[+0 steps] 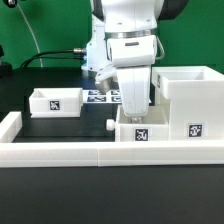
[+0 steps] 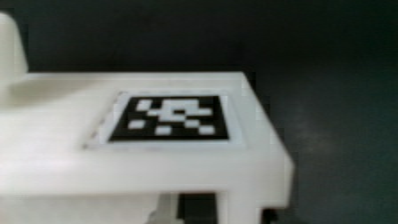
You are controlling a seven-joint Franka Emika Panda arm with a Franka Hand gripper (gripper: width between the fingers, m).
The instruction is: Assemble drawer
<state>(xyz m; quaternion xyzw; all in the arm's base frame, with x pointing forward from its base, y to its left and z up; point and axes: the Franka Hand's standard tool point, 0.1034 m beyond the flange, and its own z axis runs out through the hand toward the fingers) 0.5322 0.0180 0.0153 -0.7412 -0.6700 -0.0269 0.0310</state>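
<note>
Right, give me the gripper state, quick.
Gripper: nearly shut, most likely gripping something. It is down at the middle tray.

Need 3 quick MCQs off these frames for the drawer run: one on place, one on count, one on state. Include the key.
1. In the exterior view, the tall housing stands on which side of the hand?
A) the exterior view's left
B) the exterior view's right
C) directly behind it

2. How many open-top trays are visible?
A) one
B) three
C) two

3. The left tray is:
A) resting on the table, apart from the hand
B) lifted by the hand
C) slid into the tall housing

Key:
1 B, the tall housing fills the right edge.
2 C, there is the left tray plus the middle tray under the hand.
3 A, it sits alone while the hand is over the middle tray.
</note>
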